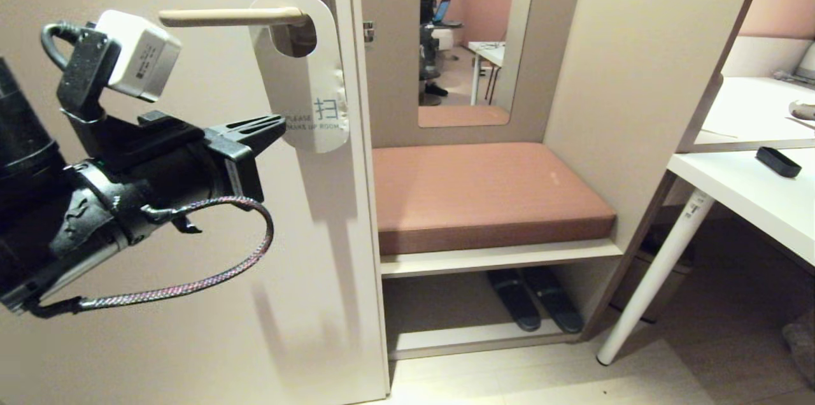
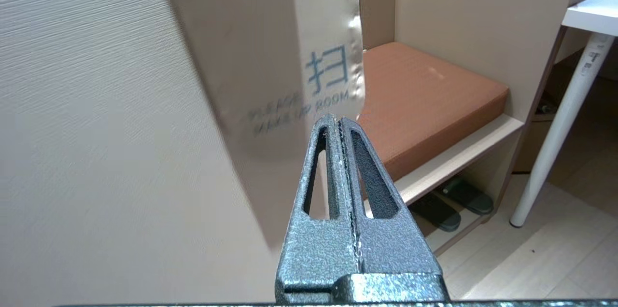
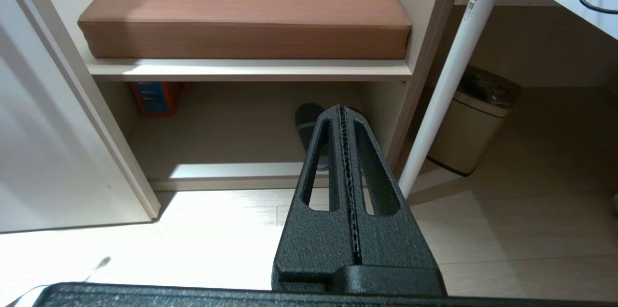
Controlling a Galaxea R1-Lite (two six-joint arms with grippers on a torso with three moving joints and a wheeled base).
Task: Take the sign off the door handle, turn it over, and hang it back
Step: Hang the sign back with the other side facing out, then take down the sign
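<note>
The sign (image 1: 312, 74) hangs on the door handle (image 1: 229, 16) with its white face outward, printed "PLEASE MAKE UP ROOM", and tilts slightly. My left gripper (image 1: 278, 123) is shut, its tips level with the sign's lower left edge. In the left wrist view the shut left gripper (image 2: 336, 118) points at the bottom rim of the sign (image 2: 270, 56), and I see nothing held between the fingers. My right gripper (image 3: 342, 108) is shut and empty, hanging low over the floor in front of the bench, outside the head view.
The beige door (image 1: 159, 328) fills the left. To its right are a bench with a brown cushion (image 1: 484, 195), dark slippers (image 1: 535, 306) beneath it and a mirror (image 1: 465, 42) showing a person. A white table (image 1: 751, 195) stands at the right, with a bin (image 3: 470, 128) below.
</note>
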